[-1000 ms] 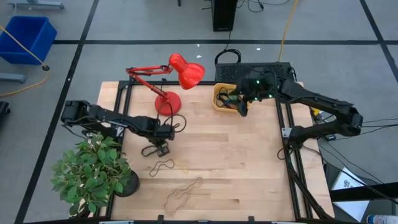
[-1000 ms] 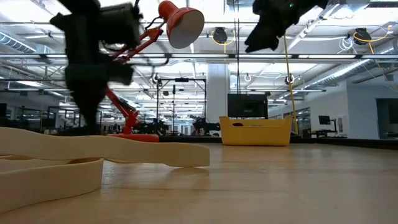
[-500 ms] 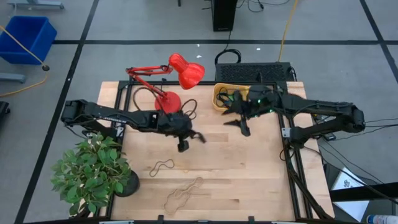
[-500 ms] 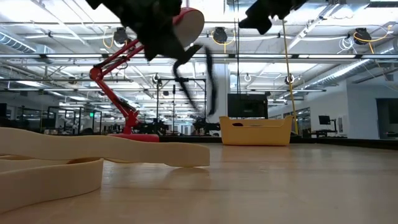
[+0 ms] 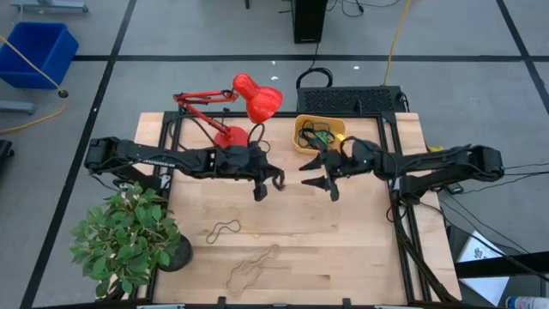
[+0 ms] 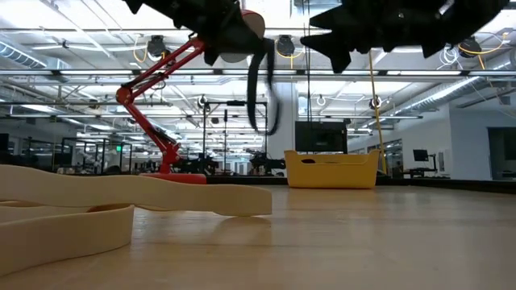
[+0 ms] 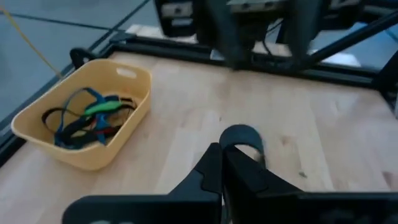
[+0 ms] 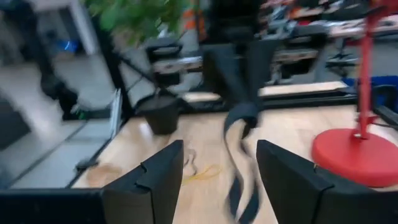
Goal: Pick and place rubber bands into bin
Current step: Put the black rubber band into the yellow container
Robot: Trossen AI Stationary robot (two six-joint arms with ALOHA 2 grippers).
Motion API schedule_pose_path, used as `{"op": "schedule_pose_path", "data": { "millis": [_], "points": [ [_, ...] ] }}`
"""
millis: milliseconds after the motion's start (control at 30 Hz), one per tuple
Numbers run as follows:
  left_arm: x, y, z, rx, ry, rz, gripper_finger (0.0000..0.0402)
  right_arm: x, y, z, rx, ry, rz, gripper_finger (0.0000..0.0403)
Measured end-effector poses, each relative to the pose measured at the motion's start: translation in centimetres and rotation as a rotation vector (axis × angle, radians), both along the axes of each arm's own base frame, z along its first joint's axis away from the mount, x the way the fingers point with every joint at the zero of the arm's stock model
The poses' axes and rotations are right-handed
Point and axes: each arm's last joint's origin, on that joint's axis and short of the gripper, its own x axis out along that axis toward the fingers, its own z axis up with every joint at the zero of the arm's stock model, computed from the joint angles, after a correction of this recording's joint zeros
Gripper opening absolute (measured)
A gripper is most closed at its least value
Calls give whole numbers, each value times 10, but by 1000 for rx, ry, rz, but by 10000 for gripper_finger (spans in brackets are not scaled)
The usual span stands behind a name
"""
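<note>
My left gripper (image 5: 260, 187) is above the table's middle, shut on a black rubber band (image 6: 260, 90) that hangs below it, clear of the wood. My right gripper (image 5: 316, 175) is open and empty just to the right of it, pointing at the band (image 8: 241, 155). The orange-yellow bin (image 5: 319, 133) stands at the far edge with several bands inside (image 7: 87, 117). A small dark band (image 5: 225, 229) and a larger tan one (image 5: 253, 268) lie flat on the wood near the front. My left gripper pinches the black band's upper end (image 7: 231, 142) between its two shut fingers. The rest of the band hangs as a slack loop (image 6: 262, 113) below the fingers, lifted clear of the table.
A red desk lamp (image 5: 244, 107) stands at the far left, its base (image 8: 354, 155) close behind my left gripper. A potted plant (image 5: 129, 236) stands at the near left corner. Bare wood lies between the grippers and the front edge.
My left gripper has risen from the table with the black band and gone right and toward the far edge, nearer the bin; the band now hangs clear. My right gripper has come from over the bin toward the near edge and left, turning toward my left gripper.
</note>
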Motion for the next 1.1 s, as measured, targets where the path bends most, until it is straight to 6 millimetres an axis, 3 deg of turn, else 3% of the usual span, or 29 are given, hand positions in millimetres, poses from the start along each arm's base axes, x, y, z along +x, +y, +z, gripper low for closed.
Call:
{"op": "schedule_pose_path", "data": {
  "millis": [100, 467, 767, 1100],
  "points": [
    [1, 0, 3, 9, -36, -5, 6, -3, -1, -10, 41, 12, -45, 196],
    [4, 2, 12, 51, -125, 3, 12, 3, 6, -15, 39, 6, -63, 196],
    [5, 2, 14, 75, -142, 6, 14, 24, 8, -25, 57, -17, -57, 196],
    [5, 3, 13, 83, -137, 21, 16, 55, 11, -19, 72, -17, 27, 195]
  ]
}}
